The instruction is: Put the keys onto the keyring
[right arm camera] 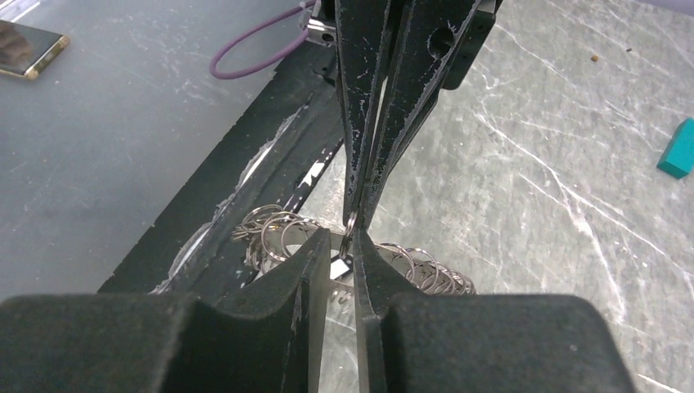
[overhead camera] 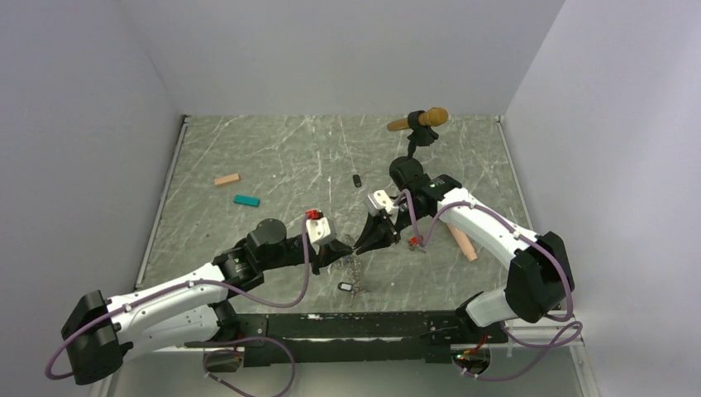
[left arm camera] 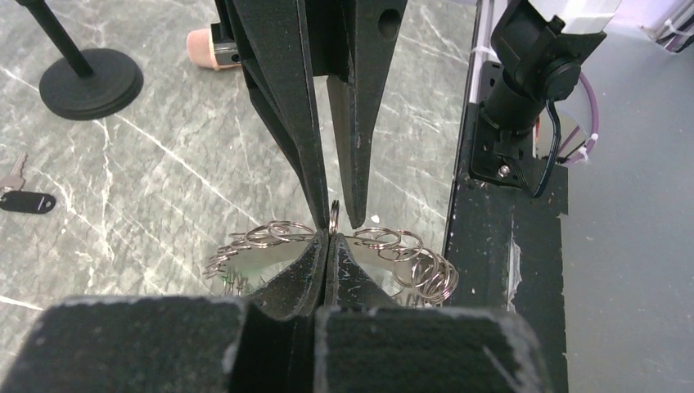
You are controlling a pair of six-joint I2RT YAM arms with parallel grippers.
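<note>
The keyring (overhead camera: 354,266), a loop of linked thin metal rings, hangs between my two grippers above the table. My left gripper (overhead camera: 353,246) is shut on one ring of it; in the left wrist view (left arm camera: 329,236) the chain (left arm camera: 413,264) drapes to both sides of the tips. My right gripper (overhead camera: 362,244) meets it tip to tip; its jaws stand narrowly apart in the right wrist view (right arm camera: 344,239), with the pinched ring (right arm camera: 350,221) between them. A black-tagged key (overhead camera: 357,179) lies farther back. A white-tagged key (overhead camera: 345,287) lies under the chain. A red-tagged key (overhead camera: 417,241) lies by the right arm.
A microphone (overhead camera: 417,121) stands on its black stand base (overhead camera: 405,169) at the back. A tan block (overhead camera: 226,179) and a teal block (overhead camera: 245,200) lie at the left. A pink cylinder (overhead camera: 463,242) lies at the right. The black mounting rail (overhead camera: 364,324) runs along the near edge.
</note>
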